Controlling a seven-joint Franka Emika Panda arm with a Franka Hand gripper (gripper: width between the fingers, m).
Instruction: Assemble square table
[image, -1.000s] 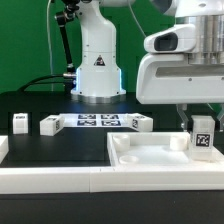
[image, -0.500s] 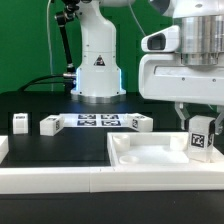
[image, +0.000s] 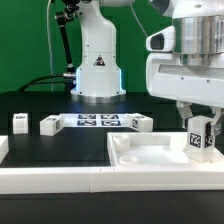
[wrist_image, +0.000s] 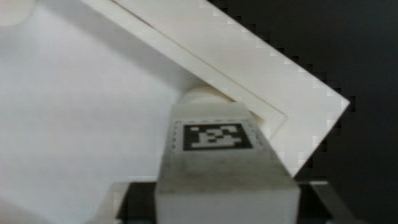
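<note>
The white square slab (image: 150, 155) with its raised rim lies at the front on the exterior view's right. My gripper (image: 201, 128) is shut on a white tagged block leg (image: 200, 136) and holds it upright over the slab's near right corner. In the wrist view the leg (wrist_image: 217, 140) stands between the dark fingers (wrist_image: 135, 200), with its far end at the slab's corner rim (wrist_image: 267, 90). I cannot tell whether it touches the slab. Three more tagged legs lie on the black table: two at the left (image: 20, 122) (image: 48, 124) and one near the middle (image: 138, 122).
The marker board (image: 95, 121) lies flat between the loose legs. The white robot base (image: 98, 65) stands behind it. A long white rail (image: 55, 180) borders the table's front edge. A green backdrop closes the rear.
The wrist has turned and the held leg has turned with it. It stays over the slab's corner. The loose legs have not moved.
</note>
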